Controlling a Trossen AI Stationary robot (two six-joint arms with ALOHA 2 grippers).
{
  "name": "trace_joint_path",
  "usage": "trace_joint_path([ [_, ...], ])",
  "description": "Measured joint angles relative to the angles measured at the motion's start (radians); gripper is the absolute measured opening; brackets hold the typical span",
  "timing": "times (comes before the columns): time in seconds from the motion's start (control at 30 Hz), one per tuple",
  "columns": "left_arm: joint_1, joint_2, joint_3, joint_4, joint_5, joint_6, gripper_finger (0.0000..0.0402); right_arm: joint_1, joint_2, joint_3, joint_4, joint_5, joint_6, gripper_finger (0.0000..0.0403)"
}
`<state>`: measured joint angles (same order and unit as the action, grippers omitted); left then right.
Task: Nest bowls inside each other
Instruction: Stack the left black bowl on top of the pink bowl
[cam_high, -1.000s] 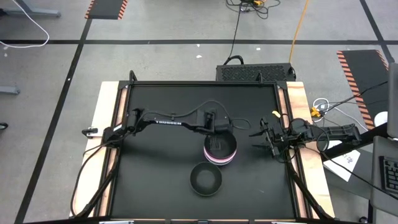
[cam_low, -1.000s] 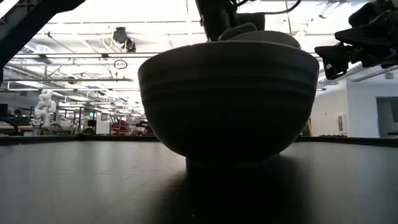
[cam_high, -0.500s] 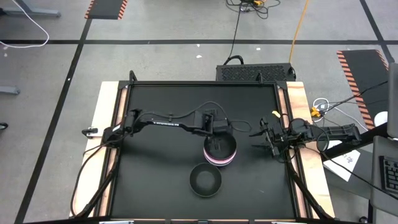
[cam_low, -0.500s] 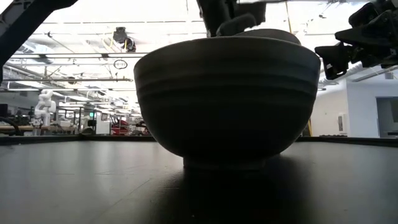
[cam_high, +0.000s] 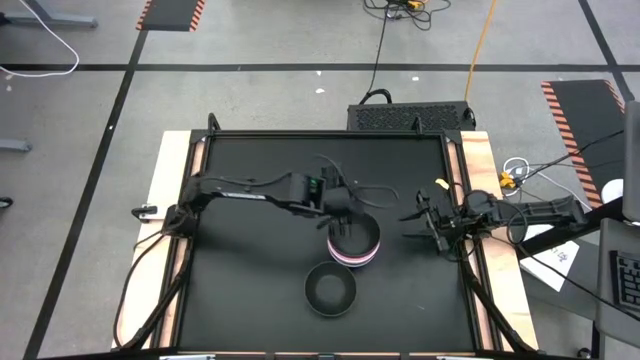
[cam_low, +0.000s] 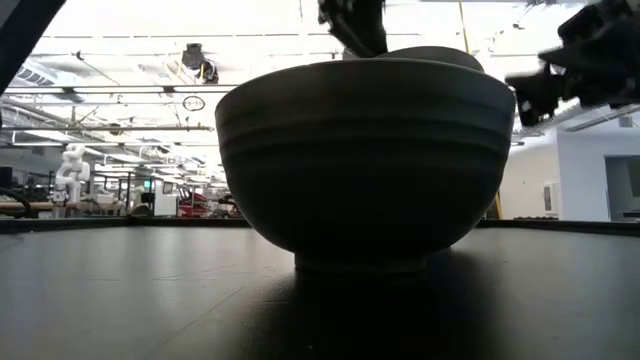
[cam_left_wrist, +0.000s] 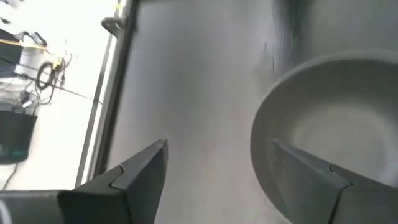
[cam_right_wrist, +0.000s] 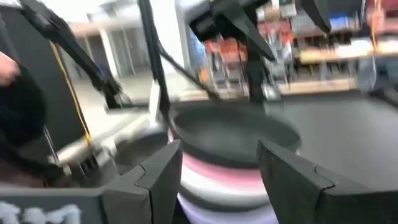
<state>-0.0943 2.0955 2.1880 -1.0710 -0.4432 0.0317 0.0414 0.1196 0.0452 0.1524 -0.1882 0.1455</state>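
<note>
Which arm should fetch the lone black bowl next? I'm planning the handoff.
Probably the left. Its end effector is open and empty, just beside the stack, with the black bowl close in front. The right end effector, also open, hangs farther off near the table's right edge.

Left hand (cam_high: 340, 210) hovers mid-table with fingers spread; right hand (cam_high: 425, 222) waits alongside, fingers apart.

Nested bowl stack (cam_high: 354, 241), black-topped; lone black bowl (cam_high: 331, 288) nearby

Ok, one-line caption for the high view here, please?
Left gripper open at the rim of the nested bowl stack, lone black bowl nearby, right gripper waiting open alongside.
</note>
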Motion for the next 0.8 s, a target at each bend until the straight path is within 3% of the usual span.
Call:
trace_joint_path([
  [0.23, -0.004, -0.178, -0.101, 0.054, -0.006, -0.018, 0.0275, 0.000, 0.126, 0.029, 0.132, -0.028, 0.034, 0.0199],
  [0.6, 0.004, -0.528, -0.594, 0.372, -0.024, -0.044, 0.0240, 0.000, 0.451, 0.088, 0.365, -0.024, 0.038, 0.0199],
  [0.8, 0.004, -0.661, -0.782, 0.462, -0.027, -0.068, 0.0237, 0.000, 0.640, 0.098, 0.531, -0.023, 0.052, 0.0199],
])
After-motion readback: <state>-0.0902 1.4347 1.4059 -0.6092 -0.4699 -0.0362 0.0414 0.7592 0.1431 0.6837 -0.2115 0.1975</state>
